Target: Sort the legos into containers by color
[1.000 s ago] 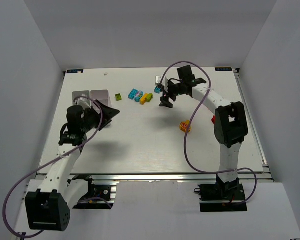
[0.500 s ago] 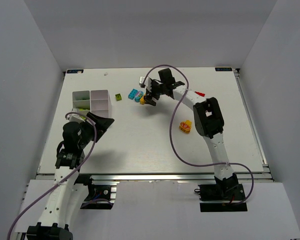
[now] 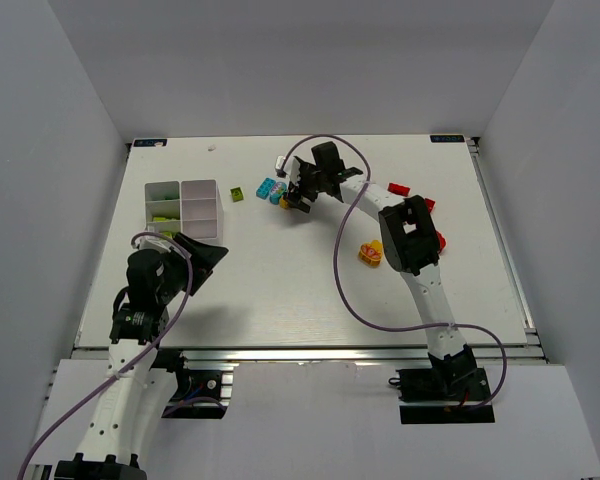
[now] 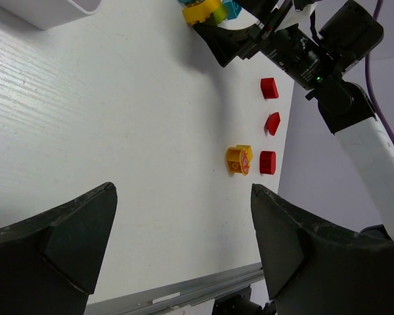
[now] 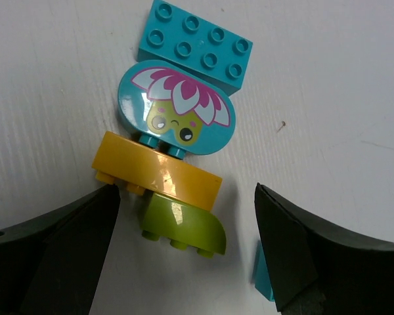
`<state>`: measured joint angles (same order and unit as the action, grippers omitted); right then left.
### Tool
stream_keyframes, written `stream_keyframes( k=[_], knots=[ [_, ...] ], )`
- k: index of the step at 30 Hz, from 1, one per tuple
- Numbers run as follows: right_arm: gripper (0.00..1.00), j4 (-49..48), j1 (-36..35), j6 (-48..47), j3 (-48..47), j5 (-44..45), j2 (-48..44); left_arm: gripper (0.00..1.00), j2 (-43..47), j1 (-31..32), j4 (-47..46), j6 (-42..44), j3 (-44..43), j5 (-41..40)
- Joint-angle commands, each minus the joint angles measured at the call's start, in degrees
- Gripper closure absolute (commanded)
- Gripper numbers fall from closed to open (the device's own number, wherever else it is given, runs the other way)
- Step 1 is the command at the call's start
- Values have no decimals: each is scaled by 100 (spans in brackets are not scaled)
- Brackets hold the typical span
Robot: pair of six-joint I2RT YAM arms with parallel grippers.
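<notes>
The top camera is overlooking the whole desk [image 3: 280,290]; both wrist cameras are facing the far yellow brick [image 5: 156,174], the right one closely.

We see the right gripper [image 3: 294,200] now further left in the frame, low over the cluster of bricks [image 3: 273,188]. The left gripper [image 3: 208,252] sits further toward the lower left, uncovering the white tray [image 3: 182,200]. Red bricks [image 3: 398,188] now show at centre right.

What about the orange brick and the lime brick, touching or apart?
Touching. The right wrist view shows the orange brick pressed against the lime brick, with no gap between them.
</notes>
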<state>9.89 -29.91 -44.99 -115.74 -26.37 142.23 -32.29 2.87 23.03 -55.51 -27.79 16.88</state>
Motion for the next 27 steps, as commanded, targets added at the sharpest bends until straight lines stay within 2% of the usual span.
stream_keyframes(
  k=[1, 7, 14, 21, 25, 27],
  knots=[
    [12, -172, -24, -45, -238, 202, 94, 8, 21, 29, 53, 66, -130, -54],
    [18, -102, -24, -115, -308, 273, 199, 8, -58, 20, -26, 31, -209, -19],
    [41, 259, 3, -212, -274, 203, 174, 8, -58, 29, -26, 22, -359, 16],
    [50, 206, 64, -352, 455, -148, -292, 8, -84, 29, -307, -127, -324, 175],
    [58, 75, 91, -466, 1305, -596, -1019, 7, -277, 20, -422, -136, -332, 306],
    [59, -109, 91, -632, 1755, -886, -1372, 5, -478, 46, -553, -136, -332, 455]
  ],
)
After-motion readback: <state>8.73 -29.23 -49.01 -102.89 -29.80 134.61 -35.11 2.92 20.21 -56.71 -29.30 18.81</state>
